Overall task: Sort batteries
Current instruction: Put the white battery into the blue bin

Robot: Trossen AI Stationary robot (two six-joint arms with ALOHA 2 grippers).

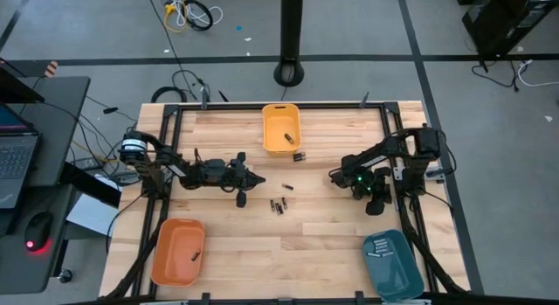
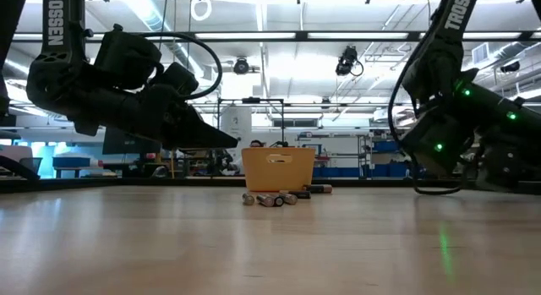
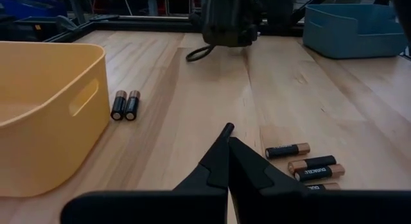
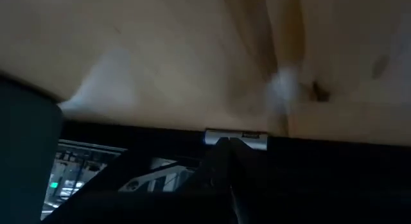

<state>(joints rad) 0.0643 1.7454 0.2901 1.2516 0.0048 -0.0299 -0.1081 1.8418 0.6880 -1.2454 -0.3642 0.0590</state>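
Wooden table [image 1: 227, 244] holds three bins: yellow bin [image 1: 281, 128], orange bin [image 1: 178, 251], blue bin [image 1: 391, 264]. Loose batteries [image 1: 278, 204] lie in the middle, with two more [image 3: 125, 105] beside the yellow bin. Left gripper [image 1: 258, 178] hangs near them, fingers pressed together, holding nothing. Right gripper [image 1: 334, 175] is pressed together too, empty.

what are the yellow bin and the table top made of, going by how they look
Yellow bin: most likely moulded plastic, matte, judging by its smooth even walls, rounded rim and cut-out handle slot. Table top: wood, apparently glued planks with a light clear finish; grain lines and board seams show.
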